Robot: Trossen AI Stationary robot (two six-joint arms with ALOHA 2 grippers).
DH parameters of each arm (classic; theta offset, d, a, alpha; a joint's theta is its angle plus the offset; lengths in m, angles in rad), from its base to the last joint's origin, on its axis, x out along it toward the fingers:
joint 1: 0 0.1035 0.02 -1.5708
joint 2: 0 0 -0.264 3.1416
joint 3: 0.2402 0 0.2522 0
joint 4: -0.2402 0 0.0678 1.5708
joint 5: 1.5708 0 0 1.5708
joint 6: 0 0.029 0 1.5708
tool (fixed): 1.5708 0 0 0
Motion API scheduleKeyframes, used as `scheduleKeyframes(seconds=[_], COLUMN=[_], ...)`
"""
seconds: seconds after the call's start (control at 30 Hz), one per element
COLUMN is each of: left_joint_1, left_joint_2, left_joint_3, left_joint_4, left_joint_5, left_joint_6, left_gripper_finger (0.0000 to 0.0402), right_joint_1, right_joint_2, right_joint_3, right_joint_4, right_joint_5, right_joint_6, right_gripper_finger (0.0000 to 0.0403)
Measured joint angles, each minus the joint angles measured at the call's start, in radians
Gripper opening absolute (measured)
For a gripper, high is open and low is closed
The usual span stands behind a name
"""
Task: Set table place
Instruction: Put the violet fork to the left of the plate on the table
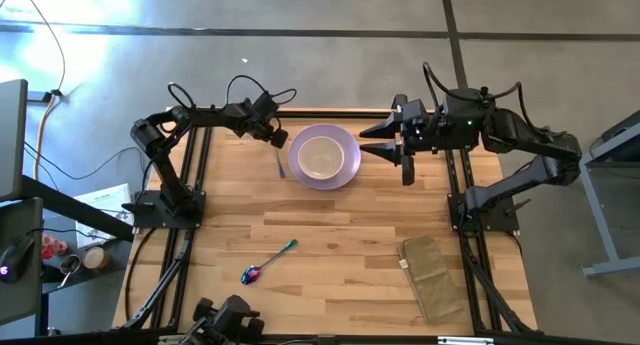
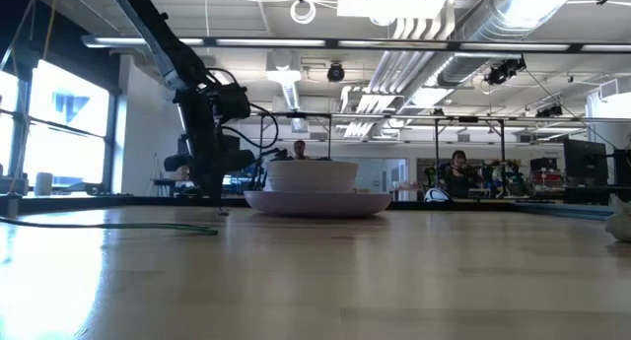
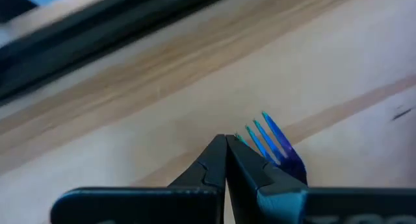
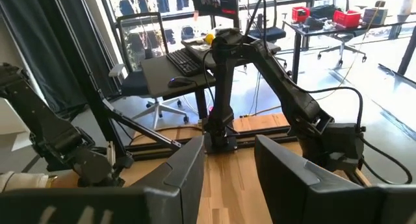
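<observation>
Left gripper (image 3: 225, 141) pinches the fork (image 3: 273, 141), just beside the plate (image 1: 345, 168). Right gripper (image 1: 372, 145), beside the plate's opposite edge, stands wide open.

Two matte black jointed arms (image 1: 180, 135) trailing looped black cables (image 1: 245, 85)

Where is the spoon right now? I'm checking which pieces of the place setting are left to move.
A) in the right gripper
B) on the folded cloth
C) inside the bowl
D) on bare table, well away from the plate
D: in the high view the spoon lies alone on the table, apart from the plate.
</observation>
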Motion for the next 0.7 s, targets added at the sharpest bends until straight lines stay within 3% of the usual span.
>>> scheduleKeyframes(seconds=[0.23, 0.4, 0.7], left_joint_1=[0.0, -0.023, -0.247], left_joint_2=[0.0, -0.028, -0.065], left_joint_3=[0.0, 0.0, 0.0], left_joint_4=[0.064, 0.02, -0.061], left_joint_5=[0.029, 0.147, 0.057], left_joint_6=[-0.004, -0.031, -0.083], left_gripper_finger=[0.0, 0.0, 0.0], right_joint_1=[0.0, 0.0, 0.0], right_joint_2=[0.0, 0.0, 0.0], right_joint_3=[0.0, 0.0, 0.0], right_joint_4=[0.004, 0.005, 0.002], right_joint_5=[0.027, 0.03, 0.03], right_joint_6=[0.001, 0.016, -0.008], right_gripper_finger=[0.0128, 0.0128, 0.0128])
